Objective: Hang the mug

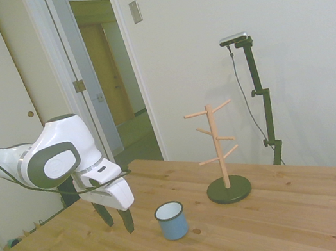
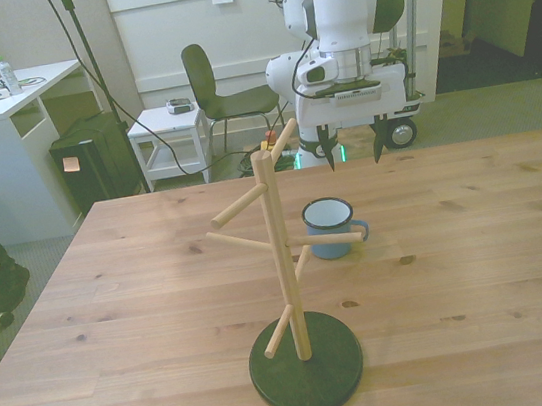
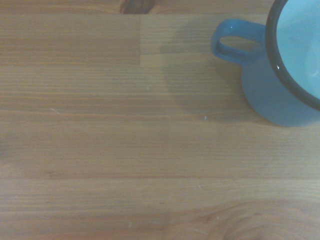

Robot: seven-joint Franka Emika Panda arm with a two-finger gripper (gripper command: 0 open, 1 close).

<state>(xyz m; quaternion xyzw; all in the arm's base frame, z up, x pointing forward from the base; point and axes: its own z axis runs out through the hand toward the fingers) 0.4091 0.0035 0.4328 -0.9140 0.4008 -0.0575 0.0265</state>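
The small light-blue enamel mug (image 1: 171,221) stands upright on the wooden desk (image 1: 289,221); the gripper (image 1: 118,220) hovers at its nine o'clock, jaws apart and empty.

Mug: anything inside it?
The mug stands upright on the table. The visible white interior looks empty; the side and wrist views show only part of it, so the bottom stays unconfirmed.

White Franka arm (image 1: 50,160) reaches in low from the side view's left, its wrist bent so the hand points down. White two-finger gripper with dark fingers (image 1: 116,218) hangs above the wooden surface, not touching it. The dark fingers (image 2: 329,148) are spread wide apart, nothing between them. In the front view the gripper (image 2: 353,145) hangs straight down.
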